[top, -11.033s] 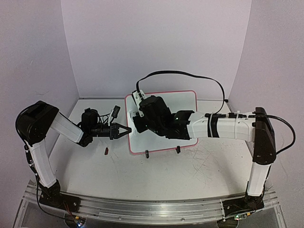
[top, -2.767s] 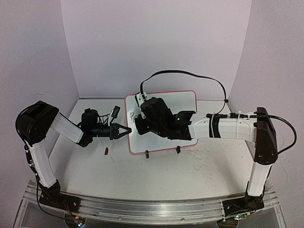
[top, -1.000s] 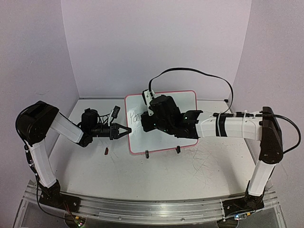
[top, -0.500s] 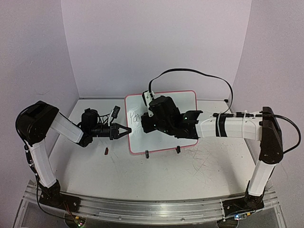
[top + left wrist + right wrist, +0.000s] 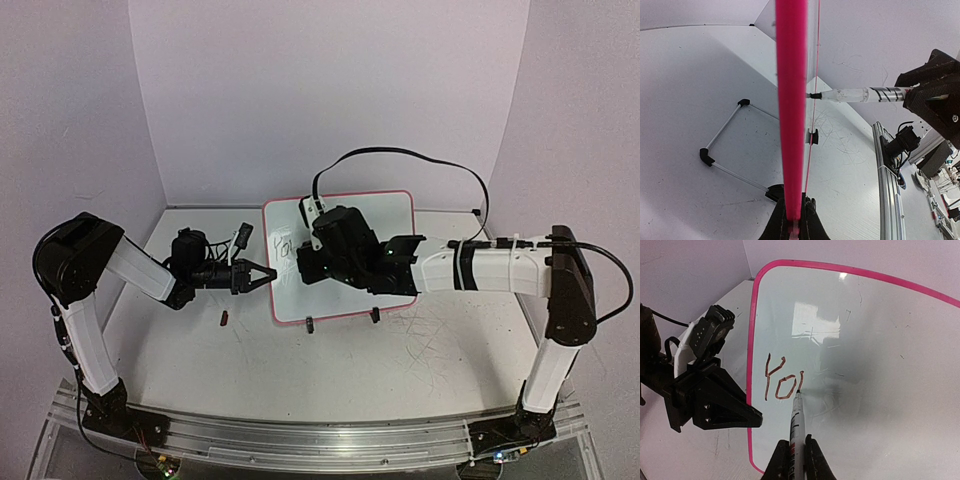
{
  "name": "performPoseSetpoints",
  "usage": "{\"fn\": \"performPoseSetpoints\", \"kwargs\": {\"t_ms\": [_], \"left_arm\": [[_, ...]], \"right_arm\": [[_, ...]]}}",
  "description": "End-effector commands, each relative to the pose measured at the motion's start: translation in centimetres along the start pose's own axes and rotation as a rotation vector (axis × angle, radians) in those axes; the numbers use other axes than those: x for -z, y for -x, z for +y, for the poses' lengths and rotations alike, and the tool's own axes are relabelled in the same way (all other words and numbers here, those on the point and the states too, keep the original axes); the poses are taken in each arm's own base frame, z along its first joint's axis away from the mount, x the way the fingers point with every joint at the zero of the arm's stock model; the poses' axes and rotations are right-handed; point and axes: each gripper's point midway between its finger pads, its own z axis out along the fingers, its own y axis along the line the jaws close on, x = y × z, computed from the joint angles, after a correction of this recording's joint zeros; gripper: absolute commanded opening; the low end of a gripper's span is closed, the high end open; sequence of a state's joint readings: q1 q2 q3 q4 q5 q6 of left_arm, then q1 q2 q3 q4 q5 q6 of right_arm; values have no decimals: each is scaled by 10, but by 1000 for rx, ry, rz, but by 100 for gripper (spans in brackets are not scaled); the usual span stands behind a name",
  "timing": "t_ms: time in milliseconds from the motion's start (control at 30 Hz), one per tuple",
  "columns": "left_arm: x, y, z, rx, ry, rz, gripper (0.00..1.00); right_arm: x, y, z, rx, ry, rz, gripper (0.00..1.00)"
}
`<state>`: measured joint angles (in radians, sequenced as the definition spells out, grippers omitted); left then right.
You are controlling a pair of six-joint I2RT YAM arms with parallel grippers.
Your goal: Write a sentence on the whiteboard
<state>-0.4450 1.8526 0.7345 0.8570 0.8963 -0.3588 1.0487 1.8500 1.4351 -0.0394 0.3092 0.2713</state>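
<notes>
On the tabletop [image 5: 300,370], the whiteboard [image 5: 390,212] is stood up on its lower edge. Its pink left rim is pinched by the left hand [image 5: 793,220], squeezed tight, most likely so that the board cannot slide when it is pushed. A pen [image 5: 796,415] is gripped in the closed right hand [image 5: 794,450], with its tip pressed on the board. Only the start of the sentence [image 5: 783,382] is written, near the left rim.

Handwritten sentence [image 5: 784,382] in reddish-brown marker on the whiteboard [image 5: 880,350], reading "Yo" followed by a single upright stroke, close to the left pink rim, dark band of print on the pen [image 5: 796,426] barrel, too small to read
</notes>
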Motion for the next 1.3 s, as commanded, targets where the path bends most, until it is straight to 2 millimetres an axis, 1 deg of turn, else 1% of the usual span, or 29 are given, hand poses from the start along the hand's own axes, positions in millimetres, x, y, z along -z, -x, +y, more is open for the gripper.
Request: {"fn": "performPoseSetpoints", "kwargs": {"t_ms": [0,200,300,500,800,1267], "left_arm": [[0,11,-3,-59,13,-30,0],[0,11,-3,-59,13,-30,0],[0,11,-3,-59,13,-30,0],[0,11,-3,-59,13,-29,0],[1,11,-3,-59,15,-29,0],[1,11,-4,-62,14,-31,0]], "right_arm": [[-1,-9,-1,-7,-10,20,0],[-1,-15,0,-5,-8,32,0],[1,-13,-2,-5,-16,28,0],[4,-6,-8,1,-50,7,0],[5,5,-11,9,-76,-21,0],[0,21,-12,19,-103,-58,0]]}}
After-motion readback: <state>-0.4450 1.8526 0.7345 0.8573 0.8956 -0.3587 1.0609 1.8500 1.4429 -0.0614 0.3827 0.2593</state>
